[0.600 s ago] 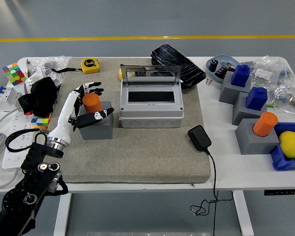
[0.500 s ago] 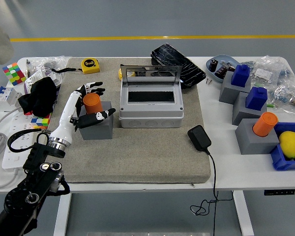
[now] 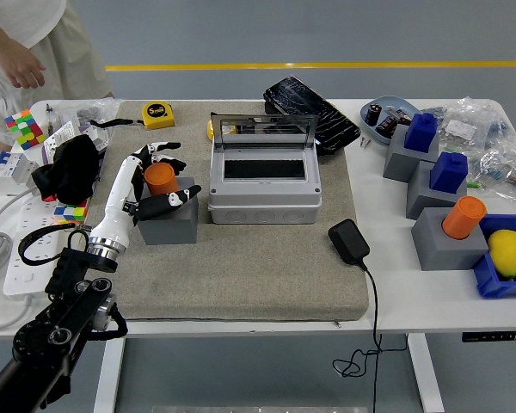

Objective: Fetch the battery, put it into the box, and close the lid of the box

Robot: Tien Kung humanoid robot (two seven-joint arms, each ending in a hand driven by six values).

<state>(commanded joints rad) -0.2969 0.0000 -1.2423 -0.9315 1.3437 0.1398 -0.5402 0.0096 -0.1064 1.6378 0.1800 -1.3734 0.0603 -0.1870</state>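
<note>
Head view: the left hand [image 3: 159, 182] cups the orange cylindrical battery [image 3: 161, 179], which stands upright in its grey holder block [image 3: 168, 222] just left of the grey box [image 3: 263, 188]; fingers spread around it, thumb low against the block, not visibly clamped. The box's clear lid [image 3: 263, 129] stands open. A person's hand [image 3: 21, 64] hangs at the far left corner. Risk: a loose, lopsided grip could tip the battery or drag the block along with it

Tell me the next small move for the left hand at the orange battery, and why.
Probably close the fingers. The left hand is open around the orange battery, which stands upright in the grey block, thumb in front and fingers behind, not visibly gripping. The grey box beside it already has its lid raised, so a firm grasp comes first, then lifting.
</note>
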